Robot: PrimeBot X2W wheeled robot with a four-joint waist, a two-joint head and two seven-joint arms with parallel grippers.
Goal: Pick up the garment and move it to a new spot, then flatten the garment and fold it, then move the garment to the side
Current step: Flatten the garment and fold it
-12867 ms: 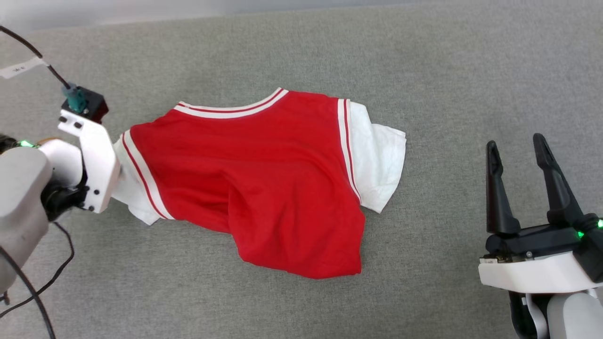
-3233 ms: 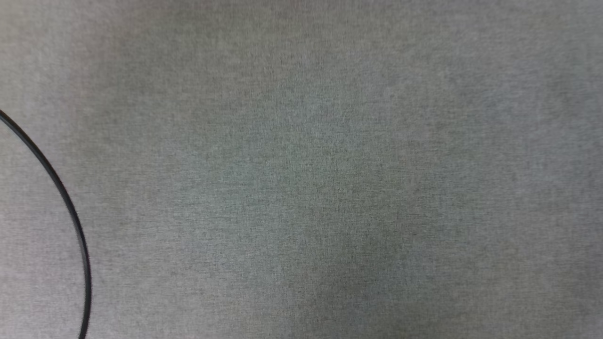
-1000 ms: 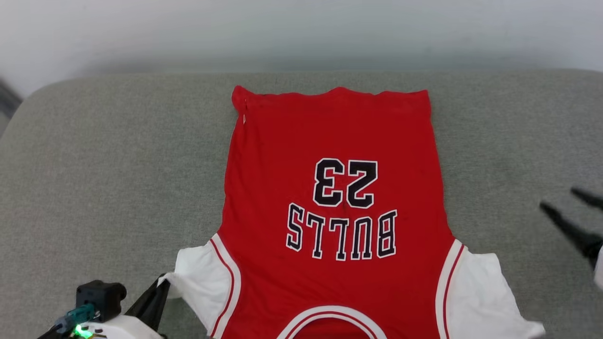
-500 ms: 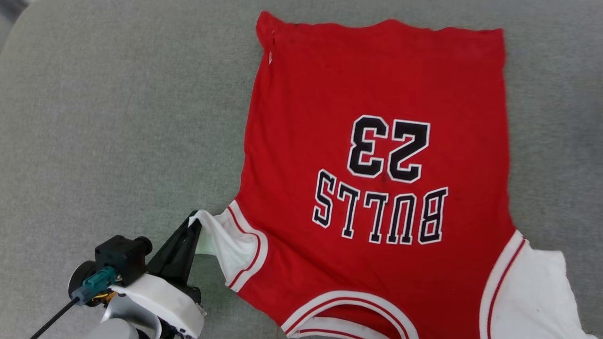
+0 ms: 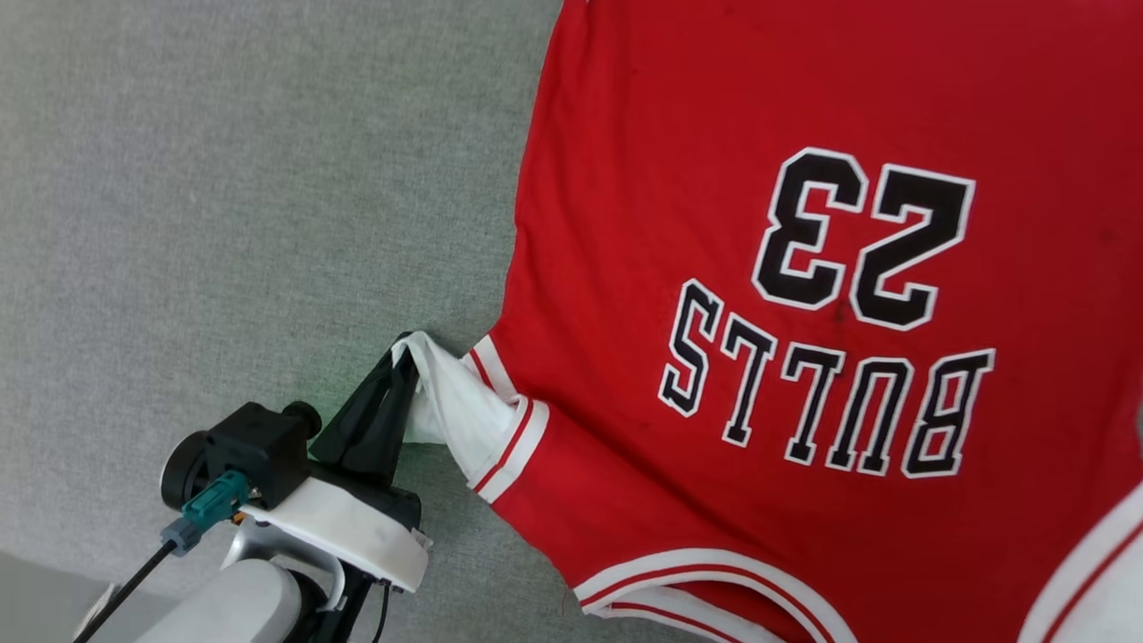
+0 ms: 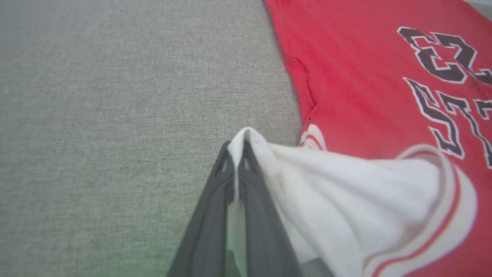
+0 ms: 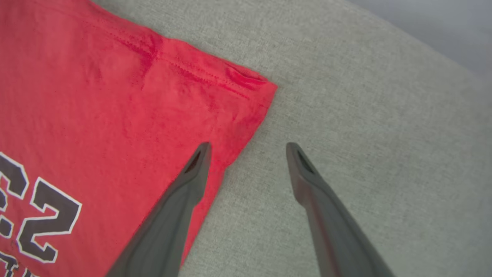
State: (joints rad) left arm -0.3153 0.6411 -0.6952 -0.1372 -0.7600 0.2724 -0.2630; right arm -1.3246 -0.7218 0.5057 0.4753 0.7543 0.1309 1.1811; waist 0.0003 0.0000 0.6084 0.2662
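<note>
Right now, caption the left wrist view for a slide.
Left pincer shut on the white sleeve of a bright red fabric T-shirt on grey upholstery.

Bright, even light; soft wrist views; green tint beside left pincer (image 6: 237, 151)

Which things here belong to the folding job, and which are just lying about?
Job: garment; left gripper, shut on its white sleeve; right gripper, open by the hem corner.
Just there: grey fabric surface; black cable with teal plug.
</note>
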